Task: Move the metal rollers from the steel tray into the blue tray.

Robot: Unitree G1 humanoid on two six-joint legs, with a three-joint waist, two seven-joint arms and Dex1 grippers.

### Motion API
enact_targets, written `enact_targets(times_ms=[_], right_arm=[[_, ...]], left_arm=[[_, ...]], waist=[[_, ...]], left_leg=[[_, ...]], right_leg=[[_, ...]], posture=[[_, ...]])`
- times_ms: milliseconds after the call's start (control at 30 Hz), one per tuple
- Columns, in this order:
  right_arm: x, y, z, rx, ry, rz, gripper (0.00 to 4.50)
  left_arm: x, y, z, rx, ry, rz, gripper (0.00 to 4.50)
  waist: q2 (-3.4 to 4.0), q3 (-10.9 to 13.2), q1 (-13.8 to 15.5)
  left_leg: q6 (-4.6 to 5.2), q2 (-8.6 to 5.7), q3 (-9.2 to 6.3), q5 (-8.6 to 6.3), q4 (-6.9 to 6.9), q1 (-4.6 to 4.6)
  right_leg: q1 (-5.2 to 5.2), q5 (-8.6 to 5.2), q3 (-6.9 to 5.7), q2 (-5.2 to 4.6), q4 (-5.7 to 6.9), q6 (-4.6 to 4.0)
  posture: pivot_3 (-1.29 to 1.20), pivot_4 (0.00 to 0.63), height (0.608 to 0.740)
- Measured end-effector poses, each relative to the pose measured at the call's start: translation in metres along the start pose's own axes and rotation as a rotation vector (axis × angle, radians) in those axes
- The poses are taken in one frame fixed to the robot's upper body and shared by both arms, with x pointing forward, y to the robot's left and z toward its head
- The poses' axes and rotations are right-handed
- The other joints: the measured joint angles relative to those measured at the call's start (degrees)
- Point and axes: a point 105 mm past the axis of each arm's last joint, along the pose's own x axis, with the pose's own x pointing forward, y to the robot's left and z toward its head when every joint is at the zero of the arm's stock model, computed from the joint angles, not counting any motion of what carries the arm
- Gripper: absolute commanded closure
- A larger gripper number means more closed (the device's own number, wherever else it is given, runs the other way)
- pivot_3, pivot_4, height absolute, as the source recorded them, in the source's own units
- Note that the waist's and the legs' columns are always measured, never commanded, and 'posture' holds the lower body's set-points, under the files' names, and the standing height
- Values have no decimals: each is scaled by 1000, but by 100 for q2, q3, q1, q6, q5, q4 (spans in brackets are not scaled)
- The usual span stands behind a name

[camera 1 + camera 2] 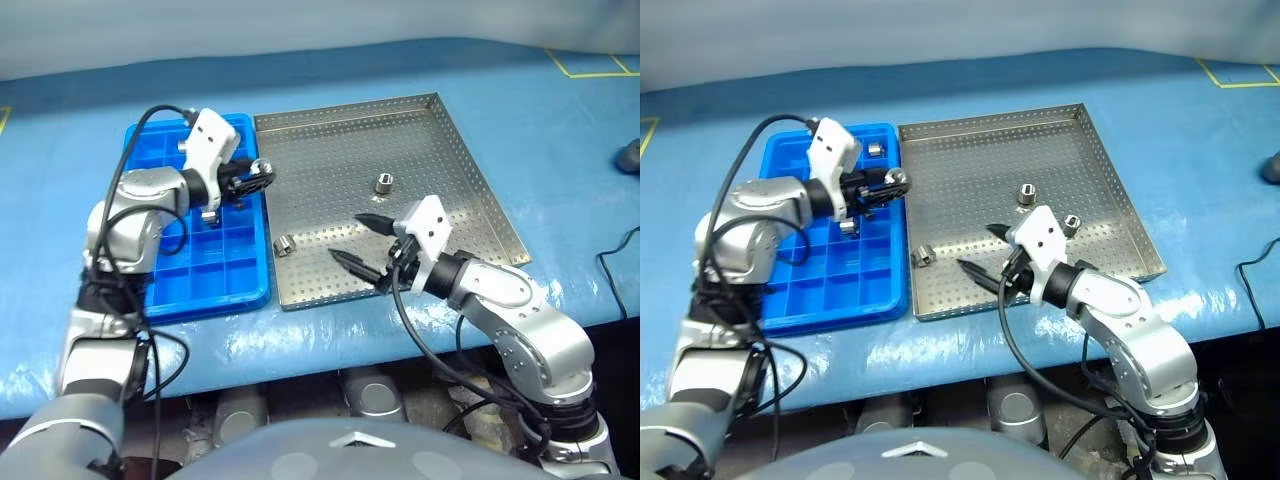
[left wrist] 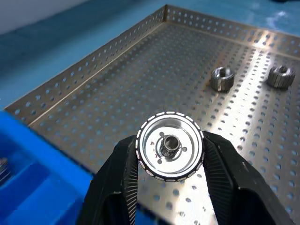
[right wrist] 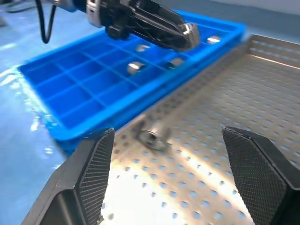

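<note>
My left gripper [image 1: 260, 178] is shut on one shiny metal roller [image 2: 169, 152], held in the air over the right edge of the blue tray [image 1: 215, 282], beside the steel tray [image 1: 330, 150]. Three more metal rollers rest on the steel tray's perforated floor: one standing mid-tray [image 1: 384, 183], one [image 1: 1072, 222] beside my right arm, and one lying near the left rim [image 1: 284, 245]. My right gripper [image 1: 345, 235] hangs open and empty over the steel tray's front part, its fingers [image 3: 93, 173] pointing toward the lying roller [image 3: 152, 136]. Rollers [image 3: 136, 68] sit in a few of the blue tray's compartments.
Both trays lie side by side on a blue-covered table [image 1: 560, 130], the blue one on the left. The table's front edge runs just below the trays. A dark object [image 1: 630, 155] and a black cable [image 1: 615, 265] lie at the far right.
</note>
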Motion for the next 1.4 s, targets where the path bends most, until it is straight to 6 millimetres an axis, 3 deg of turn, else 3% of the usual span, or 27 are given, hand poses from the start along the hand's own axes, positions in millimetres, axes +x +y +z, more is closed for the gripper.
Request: enact_targets(times_ms=[133,267,433,600,767,1033,1100,1167,1233,1333,1400], right_arm=[[6,-5,1,-9,4,15,629],[8,-10,0,-4,10,0,629],[11,-11,5,-16,-7,-12,629],[10,-14,6,-18,-9,-40,629],[7,-20,8,-24,-17,-86,629],[6,-27,10,-22,-28,-145,629],[5,-30,11,-24,-31,-167,629],[4,-33,12,-26,-33,-185,629],[3,-36,12,-32,-29,-208,629],[-3,-34,11,-60,-8,-210,629],[-11,-29,6,-83,30,-189,629]], left_arm=[[-28,26,-4,7,17,231,2814],[-51,56,-26,-59,75,474,2814],[-49,59,-40,-97,105,547,2814],[-39,57,-56,-125,159,549,2814],[-40,59,-58,-104,181,573,2814],[-43,62,-56,-92,184,582,163],[-42,61,-53,-102,157,576,163],[-36,56,-42,-113,85,547,163],[-23,39,-18,-168,-66,411,163],[-1,-11,20,-151,-215,83,163],[15,-45,25,-47,-172,-101,163]], waist=[[-6,2,267],[-7,1,501],[-11,2,695],[-12,1,724],[-12,1,707],[-12,1,700],[-12,2,694],[-12,2,695],[-13,2,714],[-14,2,725],[-11,0,679]], left_leg=[[0,-1,1,0,12,4],[0,-1,-1,0,9,3],[-1,-5,-3,0,10,-1],[-1,-3,-3,0,9,0],[-1,-2,-3,0,7,0],[-1,-2,-1,0,8,0],[-1,-2,-1,1,8,-1],[-1,-2,-1,1,9,-2],[-2,-5,-1,1,11,-5],[-2,-13,1,1,12,-7],[-1,-12,3,0,8,-4]], right_leg=[[1,0,-1,0,10,0],[-2,-2,-5,0,13,-5],[-3,-2,-9,-4,11,-6],[-4,-2,-10,-2,11,-7],[-5,-2,-10,-1,12,-8],[-4,-2,-9,-3,12,-7],[-4,-2,-10,-2,12,-7],[-4,-2,-10,-3,12,-8],[-4,-2,-11,-6,11,-8],[-2,-2,-8,-12,7,-8],[1,-2,-6,-11,0,-7]], posture=[[23,150,740],[43,150,740],[35,150,740],[22,150,740],[15,150,740],[0,150,740],[-1,150,740],[-12,150,740],[-38,150,740],[-77,150,740],[-98,150,740]])
